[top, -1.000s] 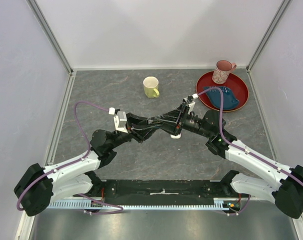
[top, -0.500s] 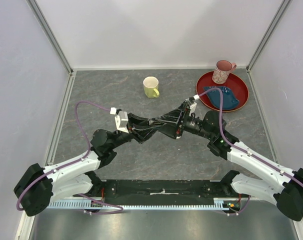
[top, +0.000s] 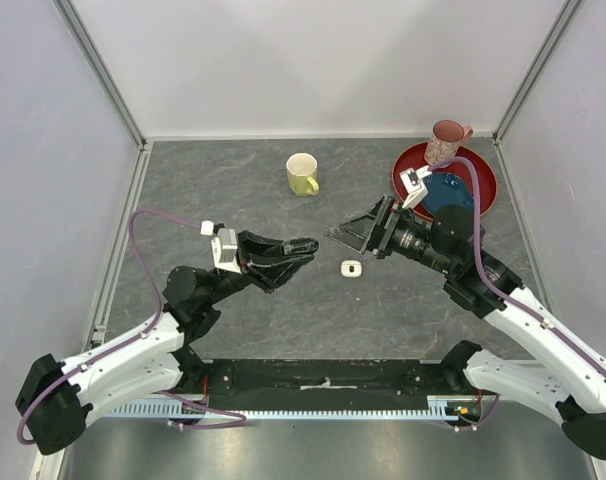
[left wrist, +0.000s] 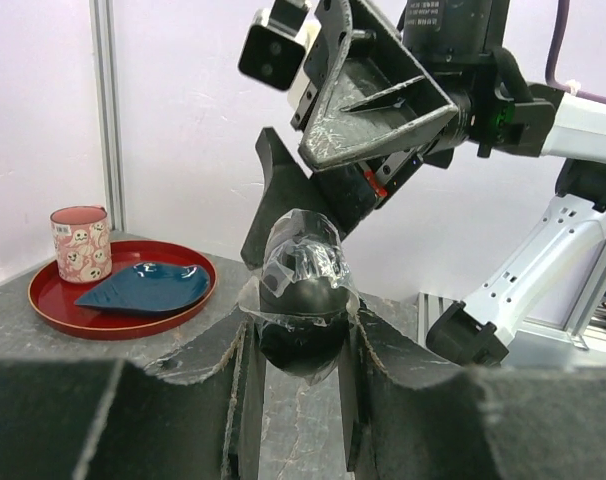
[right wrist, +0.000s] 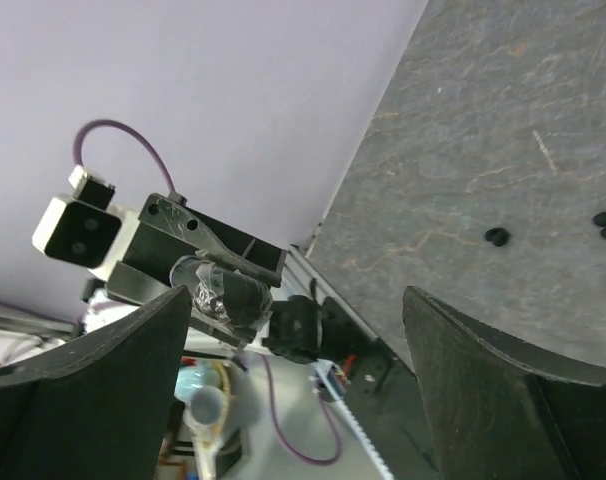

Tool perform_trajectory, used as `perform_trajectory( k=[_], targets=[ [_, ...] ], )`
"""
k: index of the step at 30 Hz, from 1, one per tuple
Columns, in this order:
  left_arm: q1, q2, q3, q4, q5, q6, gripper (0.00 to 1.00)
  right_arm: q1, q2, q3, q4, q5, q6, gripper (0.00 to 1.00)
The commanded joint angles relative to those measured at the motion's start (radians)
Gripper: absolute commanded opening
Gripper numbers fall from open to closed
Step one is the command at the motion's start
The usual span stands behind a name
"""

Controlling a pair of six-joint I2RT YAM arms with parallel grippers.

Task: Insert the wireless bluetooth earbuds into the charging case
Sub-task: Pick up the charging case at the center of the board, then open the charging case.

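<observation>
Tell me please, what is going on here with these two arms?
The left gripper is shut on a glossy black rounded thing, probably the charging case, held above the grey table. The right gripper faces it with its jaws wide open and holds nothing. A small white piece, too small to identify, lies on the table between them. Tiny black earbuds lie loose on the table, not yet in any case.
</observation>
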State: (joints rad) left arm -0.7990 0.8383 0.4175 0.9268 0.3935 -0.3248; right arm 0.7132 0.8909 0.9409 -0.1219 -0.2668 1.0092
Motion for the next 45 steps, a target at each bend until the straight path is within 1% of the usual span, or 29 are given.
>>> perform_trajectory(
  k=[1,3,7,9,14,27,40,45],
  targets=[
    [-0.003,-0.028,-0.016,-0.023,-0.028,0.003,0.02,-0.001,0.009,0.09,-0.122,-0.049,-0.247,0.93],
    [-0.003,-0.03,-0.019,-0.014,-0.033,0.001,0.02,0.002,0.016,0.119,-0.122,-0.09,-0.28,0.92],
    [-0.003,-0.031,-0.022,-0.006,-0.053,0.0,0.02,0.006,0.031,0.167,-0.136,-0.126,-0.349,0.92],
    [-0.003,-0.025,-0.023,0.01,-0.03,0.015,0.02,0.009,0.04,0.176,-0.136,-0.137,-0.356,0.92],
    [-0.003,-0.03,-0.023,0.015,-0.054,0.015,0.02,0.023,0.065,0.182,-0.145,-0.153,-0.369,0.91],
    [-0.003,0.004,-0.003,0.041,-0.01,-0.013,0.02,0.074,0.114,0.185,-0.157,-0.097,-0.393,0.9],
    [-0.003,0.005,0.026,0.041,0.074,-0.017,0.02,0.077,0.123,0.168,-0.156,0.012,-0.376,0.9],
    [-0.003,-0.002,0.029,0.046,0.105,-0.017,0.02,0.075,0.126,0.162,-0.144,0.029,-0.353,0.9]
  ],
)
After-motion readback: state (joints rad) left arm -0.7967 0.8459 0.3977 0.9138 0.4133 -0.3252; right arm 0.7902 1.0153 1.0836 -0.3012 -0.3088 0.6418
